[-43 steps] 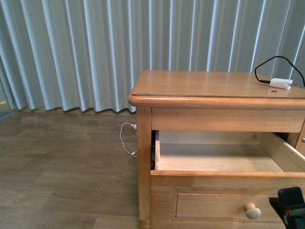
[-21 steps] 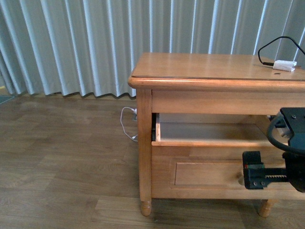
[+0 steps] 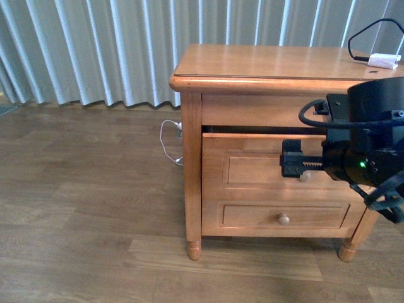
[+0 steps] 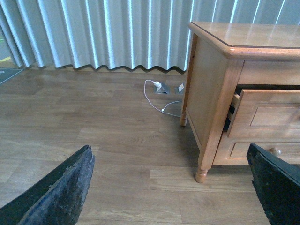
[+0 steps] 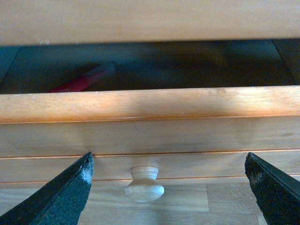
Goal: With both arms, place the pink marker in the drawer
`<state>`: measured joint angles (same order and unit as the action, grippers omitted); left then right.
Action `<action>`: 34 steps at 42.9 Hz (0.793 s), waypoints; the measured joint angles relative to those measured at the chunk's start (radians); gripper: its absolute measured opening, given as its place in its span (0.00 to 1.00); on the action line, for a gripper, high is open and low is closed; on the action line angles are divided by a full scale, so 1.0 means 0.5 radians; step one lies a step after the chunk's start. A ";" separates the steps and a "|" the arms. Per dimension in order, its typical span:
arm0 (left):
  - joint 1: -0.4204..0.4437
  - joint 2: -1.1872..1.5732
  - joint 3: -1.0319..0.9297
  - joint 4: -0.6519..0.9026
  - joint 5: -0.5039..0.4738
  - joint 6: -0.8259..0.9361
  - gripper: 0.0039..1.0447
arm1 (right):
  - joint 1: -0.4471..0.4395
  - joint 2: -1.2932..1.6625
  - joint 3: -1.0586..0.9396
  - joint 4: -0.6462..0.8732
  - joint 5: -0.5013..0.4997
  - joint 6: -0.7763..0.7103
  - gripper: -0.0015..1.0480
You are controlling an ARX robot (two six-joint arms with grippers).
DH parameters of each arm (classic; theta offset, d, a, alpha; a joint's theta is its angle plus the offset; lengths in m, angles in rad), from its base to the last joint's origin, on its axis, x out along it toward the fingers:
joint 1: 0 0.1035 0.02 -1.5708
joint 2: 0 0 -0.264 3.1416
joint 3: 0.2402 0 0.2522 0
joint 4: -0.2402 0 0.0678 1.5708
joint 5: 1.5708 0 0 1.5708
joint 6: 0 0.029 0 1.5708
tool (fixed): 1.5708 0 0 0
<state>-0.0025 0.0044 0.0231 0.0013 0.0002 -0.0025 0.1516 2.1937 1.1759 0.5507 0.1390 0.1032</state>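
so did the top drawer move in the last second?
Yes. The drawer has slid back into the nightstand; only a narrow gap remains under the top, with the right gripper at its knob.

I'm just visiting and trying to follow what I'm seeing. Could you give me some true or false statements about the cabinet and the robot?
1. The marker lies inside the drawer. True.
2. The drawer is fully shut. False: a gap remains.
3. The right end effector is clamped on the knob. False: its fingers stand wide of it.
4. A white adapter sits on the cabinet top. True.
5. The left end effector holds something. False: it is open and empty.
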 joint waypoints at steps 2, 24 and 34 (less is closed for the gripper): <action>0.000 0.000 0.000 0.000 0.000 0.000 0.94 | 0.001 0.049 0.080 -0.020 0.013 0.010 0.91; 0.000 0.000 0.000 0.000 0.000 0.001 0.94 | -0.013 0.127 0.255 -0.060 -0.024 -0.005 0.91; 0.000 0.000 0.000 0.000 0.000 0.001 0.94 | -0.033 -0.437 -0.309 0.030 -0.211 0.053 0.91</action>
<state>-0.0025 0.0044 0.0231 0.0013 0.0002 -0.0021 0.1352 1.9751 1.0214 0.5655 0.0338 0.1299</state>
